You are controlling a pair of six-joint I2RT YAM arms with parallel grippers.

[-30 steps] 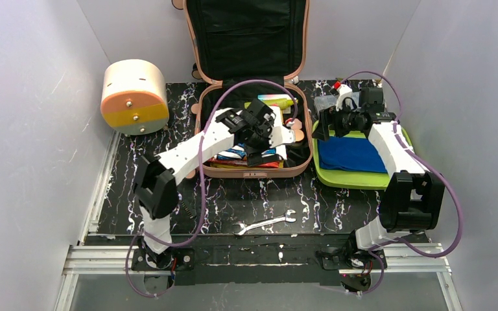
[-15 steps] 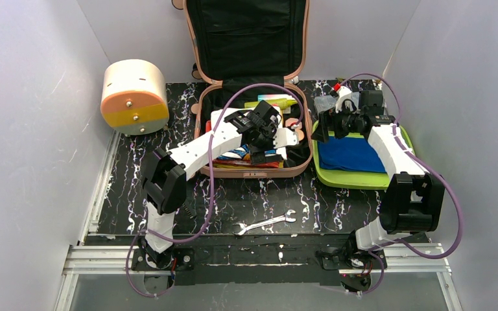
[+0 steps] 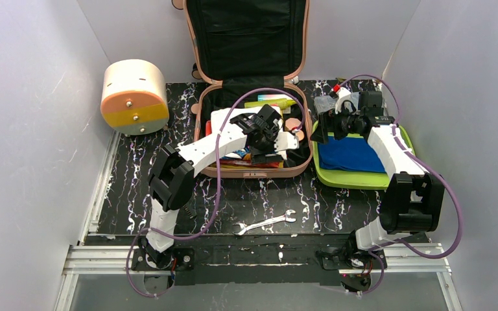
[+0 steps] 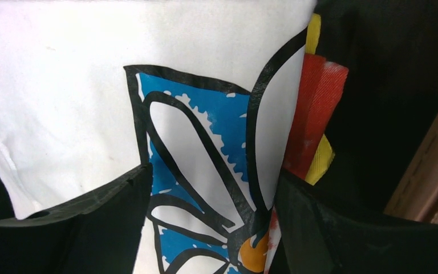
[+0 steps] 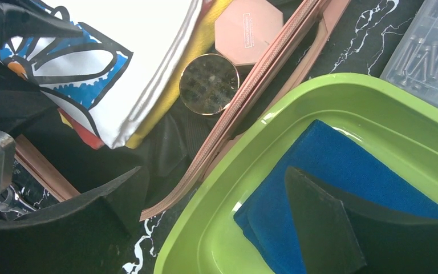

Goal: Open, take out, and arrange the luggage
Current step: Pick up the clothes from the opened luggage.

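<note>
luggage: the big salmon-pink hard-shell suitcase lies open at the top middle of the overhead view. Its black-lined lid stands up at the back, and the bottom half is flat on the black marbled table.

left gripper: my left gripper is down inside the bottom half, close to the front wall. The fingers are apart with a white cloth with a blue flower print filling the gap between them. Can't tell if the tips actually press on it, tbh.

under that cloth: red fabric and a bit of yellow stick out on the right of my left wrist view. The case's pink rim is at the far right edge.

right gripper: my right gripper is spread wide and holding nothing. It hangs over the case's right rim and the lime-green plastic tray just beside it. One finger shows lower left on the case side, the other lower right over a folded blue cloth in the tray.

also in the case: a round metallic compact and a pink octagonal box sit by the right rim.

elsewhere: a silver wrench lies on the table in front of the case, and a cream-and-orange drum-shaped box sits upper left.
</note>
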